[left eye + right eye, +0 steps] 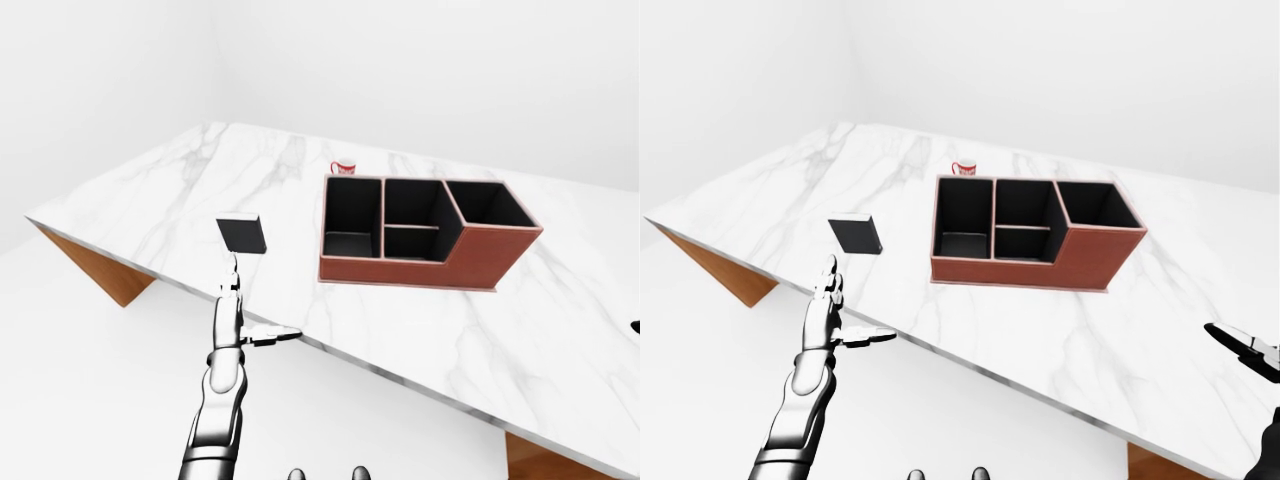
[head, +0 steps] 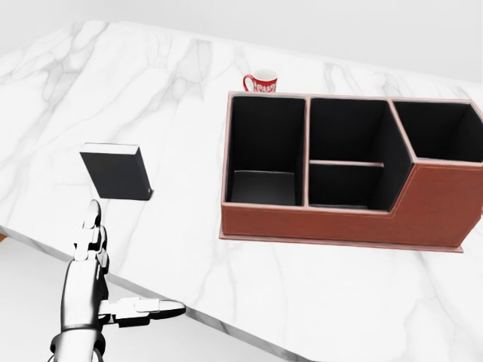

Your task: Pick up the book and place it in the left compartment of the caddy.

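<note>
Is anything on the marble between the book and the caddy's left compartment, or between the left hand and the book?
Nothing visible. Bare table separates the book from the caddy; the mug stands beyond the caddy's upper edge. The open left hand sits just below the book, unobstructed.

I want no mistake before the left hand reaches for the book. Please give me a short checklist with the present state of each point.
1. Book lies free on the marble table, nothing on it: ok.
2. Left hand open, fingers spread, holding nothing: ok.
3. Left hand at the book: not ok; it hangs below the book in the head view, at the table's edge, not touching.
4. Left compartment of the caddy holds nothing: ok.
5. Red mug stands above the caddy in the head view, off the path from book to caddy: ok.
6. Right hand out of the way at the right edge of the right-eye view: ok; open or shut: cannot tell.
</note>
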{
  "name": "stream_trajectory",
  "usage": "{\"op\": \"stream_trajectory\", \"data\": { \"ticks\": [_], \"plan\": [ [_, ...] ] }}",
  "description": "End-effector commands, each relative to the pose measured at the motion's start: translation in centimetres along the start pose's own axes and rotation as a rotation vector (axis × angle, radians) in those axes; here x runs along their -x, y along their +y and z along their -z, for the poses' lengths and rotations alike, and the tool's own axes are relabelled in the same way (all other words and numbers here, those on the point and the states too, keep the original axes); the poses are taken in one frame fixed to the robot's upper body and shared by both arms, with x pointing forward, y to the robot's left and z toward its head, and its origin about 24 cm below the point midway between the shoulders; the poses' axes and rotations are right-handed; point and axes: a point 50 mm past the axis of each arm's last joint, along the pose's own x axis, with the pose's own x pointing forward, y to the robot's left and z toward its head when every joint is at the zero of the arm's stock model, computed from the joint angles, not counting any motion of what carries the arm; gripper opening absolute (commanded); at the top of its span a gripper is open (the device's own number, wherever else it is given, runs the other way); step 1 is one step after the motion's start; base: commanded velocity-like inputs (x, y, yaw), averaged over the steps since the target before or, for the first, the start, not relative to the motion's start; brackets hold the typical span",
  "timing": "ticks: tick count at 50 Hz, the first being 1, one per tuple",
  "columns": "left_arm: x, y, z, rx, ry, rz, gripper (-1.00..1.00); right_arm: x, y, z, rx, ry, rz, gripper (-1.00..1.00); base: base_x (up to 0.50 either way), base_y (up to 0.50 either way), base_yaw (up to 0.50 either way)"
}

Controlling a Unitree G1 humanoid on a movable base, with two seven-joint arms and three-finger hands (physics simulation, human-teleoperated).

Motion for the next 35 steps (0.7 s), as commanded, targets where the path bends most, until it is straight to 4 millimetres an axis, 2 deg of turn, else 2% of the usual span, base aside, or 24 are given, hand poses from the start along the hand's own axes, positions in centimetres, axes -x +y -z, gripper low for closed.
{"op": "stream_trajectory", "data": {
  "ticks": [1, 7, 12, 19, 35],
  "plan": [
    [0.02, -0.05, -0.17, -0.004, -0.008, 0.0, 1.0, 0.03, 0.09, 0.02, -0.005, -0.001, -0.011, 1.0, 0.16, 0.08, 0.0],
    [-0.03, -0.1, -0.22, -0.007, -0.01, 0.001, 1.0, 0.11, 0.12, -0.52, -0.004, -0.021, -0.01, 1.0, 0.16, 0.08, 0.0],
    [0.06, -0.09, -0.25, -0.01, -0.012, 0.001, 1.0, -0.02, 0.11, 0.16, -0.006, 0.003, -0.009, 1.0, 0.16, 0.07, 0.0],
    [-0.13, -0.11, 0.25, -0.014, 0.01, 0.001, 1.0, 0.07, 0.11, -0.36, -0.004, -0.015, -0.01, 1.0, 0.16, 0.08, 0.0],
    [-0.07, -0.14, 0.11, -0.02, 0.004, -0.001, 1.0, -0.03, 0.09, 0.27, -0.006, 0.009, -0.01, 1.0, 0.16, 0.08, 0.0]
  ]
}}
